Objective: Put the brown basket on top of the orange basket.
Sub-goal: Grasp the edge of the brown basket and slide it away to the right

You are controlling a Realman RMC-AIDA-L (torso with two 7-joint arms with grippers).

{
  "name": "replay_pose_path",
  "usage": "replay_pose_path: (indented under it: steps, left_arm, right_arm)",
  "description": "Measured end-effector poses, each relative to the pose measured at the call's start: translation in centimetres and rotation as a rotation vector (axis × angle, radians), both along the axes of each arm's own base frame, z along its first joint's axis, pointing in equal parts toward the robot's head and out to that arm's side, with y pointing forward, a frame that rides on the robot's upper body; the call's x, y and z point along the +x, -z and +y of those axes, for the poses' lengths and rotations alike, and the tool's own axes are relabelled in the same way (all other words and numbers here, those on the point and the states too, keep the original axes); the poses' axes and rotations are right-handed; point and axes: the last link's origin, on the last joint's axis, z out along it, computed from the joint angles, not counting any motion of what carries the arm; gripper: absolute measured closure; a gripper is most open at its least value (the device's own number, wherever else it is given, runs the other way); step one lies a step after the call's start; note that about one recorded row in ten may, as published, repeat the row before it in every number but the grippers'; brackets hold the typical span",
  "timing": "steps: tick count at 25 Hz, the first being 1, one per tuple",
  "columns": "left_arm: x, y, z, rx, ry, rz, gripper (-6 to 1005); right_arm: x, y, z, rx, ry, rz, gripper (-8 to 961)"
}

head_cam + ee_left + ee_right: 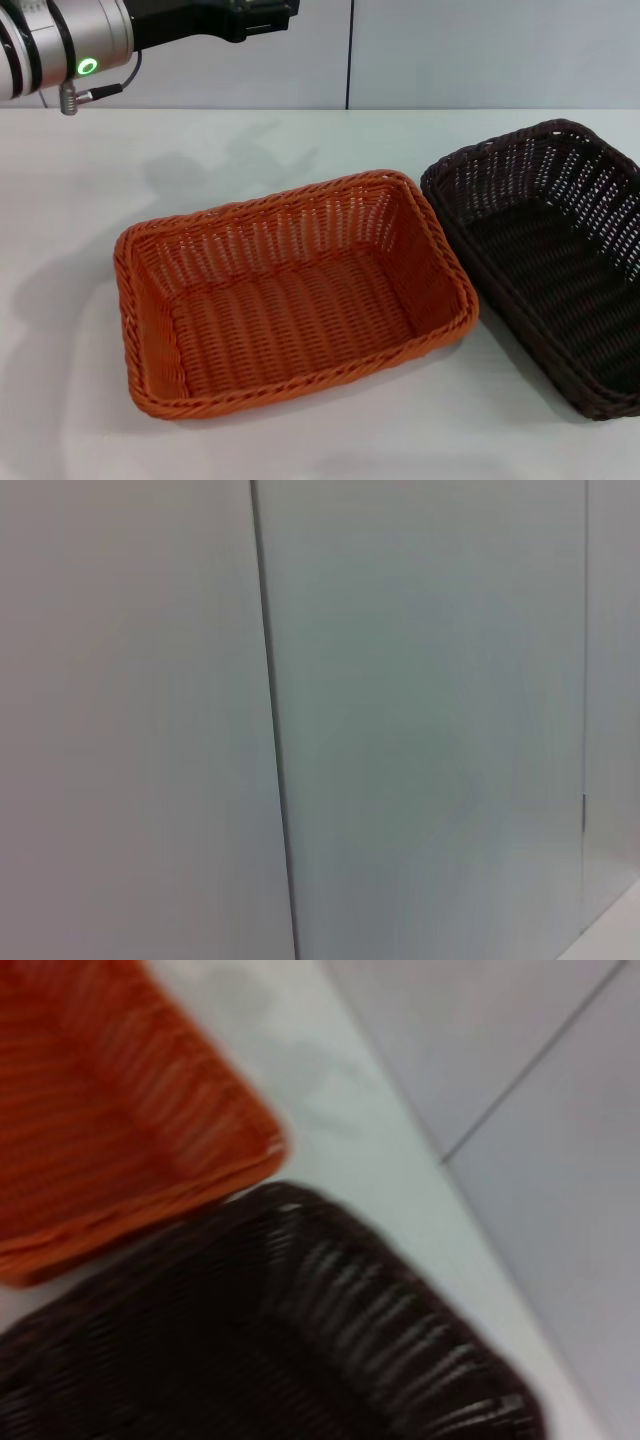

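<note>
The orange basket [295, 290] is set on the white desk [70, 400] near its middle. The brown basket [555, 255] is placed just beside it, toward the desk's right edge, rims almost touching. The left arm [70, 40] is held above the far left corner. Neither end effector's state can be determined.

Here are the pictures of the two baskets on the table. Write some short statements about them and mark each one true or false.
1. The brown basket sits on top of the orange basket. False: it stands beside it on the table.
2. Both baskets are empty. True.
3. The orange basket lies upside down. False: its opening faces up.
4. The brown basket is on the robot's right of the orange one. True.
5. A gripper holds the brown basket's rim. False: nothing grips it; only the left arm shows, raised at the far left.
</note>
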Motion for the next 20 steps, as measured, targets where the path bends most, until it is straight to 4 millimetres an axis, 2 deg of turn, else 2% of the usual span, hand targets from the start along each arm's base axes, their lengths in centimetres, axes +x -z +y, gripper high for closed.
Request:
replay_pose_path:
  steps: [5,7,15,20]
  left_arm:
    - [-0.3,-0.2,0.1,0.012,-0.012,-0.003,150]
    - [-0.5,-0.5,0.3,0.037,-0.027,-0.011,150]
    - [-0.3,-0.5,0.6,0.049,-0.039,-0.042,150]
    - [-0.2,-0.5,0.7,0.052,-0.045,-0.072,150]
  right_arm:
    - [0.5,1.8,-1.9,-0.101,0.023,-0.022,261]
    - [1.3,2.8,-2.7,-0.142,0.049,-0.060,260]
    - [2.8,4.2,-4.2,-0.219,0.104,-0.105,261]
    - [3.1,6.2,-5.6,-0.308,0.101,-0.132,261]
